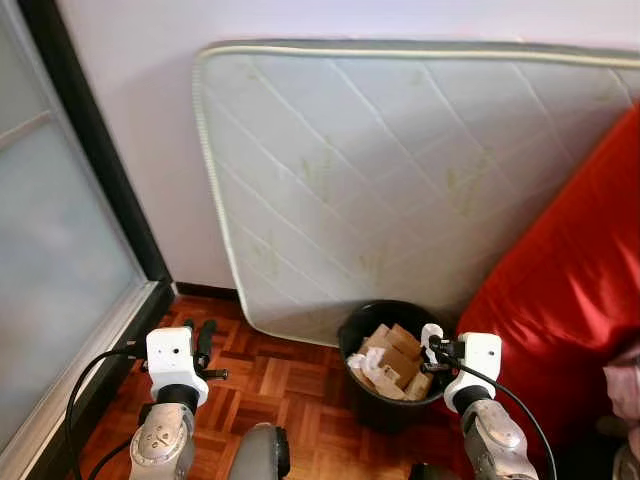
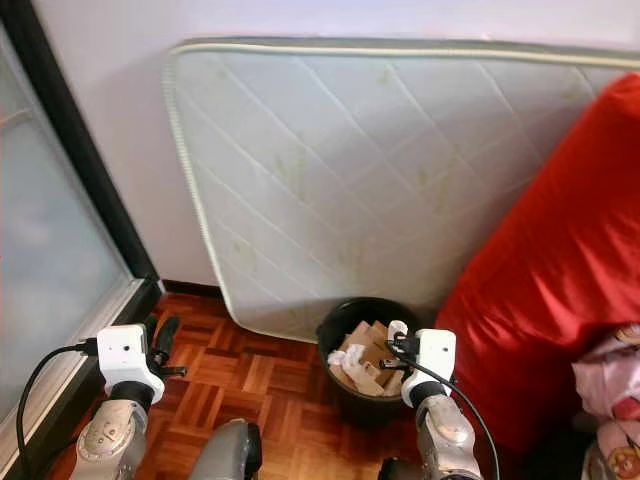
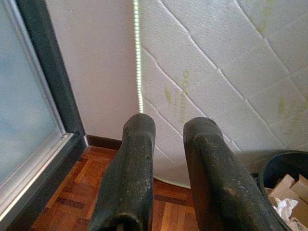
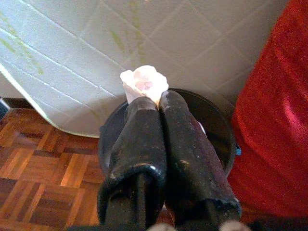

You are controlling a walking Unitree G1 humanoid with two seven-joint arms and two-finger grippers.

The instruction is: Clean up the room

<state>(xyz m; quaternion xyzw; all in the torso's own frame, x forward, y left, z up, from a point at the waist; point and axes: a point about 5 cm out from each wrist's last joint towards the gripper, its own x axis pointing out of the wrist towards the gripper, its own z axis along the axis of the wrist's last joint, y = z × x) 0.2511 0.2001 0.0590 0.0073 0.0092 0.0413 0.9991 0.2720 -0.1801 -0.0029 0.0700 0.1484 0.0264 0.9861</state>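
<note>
left eye: you face a mattress (image 1: 420,180) leaning on the wall, a black bin (image 1: 392,368) on the parquet floor (image 1: 270,385) at its foot, cardboard scraps (image 1: 392,358) heaped inside. red bedding (image 1: 570,290) is just right of the bin, a glass door (image 1: 50,250) at far left.
left eye, arms: your right gripper (image 1: 431,343) is raised at the bin's right rim, a white wad at its tip. your left gripper (image 1: 197,342) is up over bare floor, well left of the bin.
right eye: same scene. some pink and white cloth (image 2: 605,385) lies at the right edge, beside the red bedding.
left wrist: fingers (image 3: 134,178) are apart with nothing between them; mattress edge and door frame ahead, bin rim in one corner.
right wrist: fingers (image 4: 139,139) are pressed together, clamped on a crumpled white tissue (image 4: 143,83) that sticks out past the tips. the bin mouth lies right behind and below it.
step: judged as the drop; the tissue is held at the bin, not yet in it.
next: ease the right gripper further in over the opening, then part the fingers so the tissue falls on the cardboard. it's light, so it may cling to a pad or drift to the floor.
</note>
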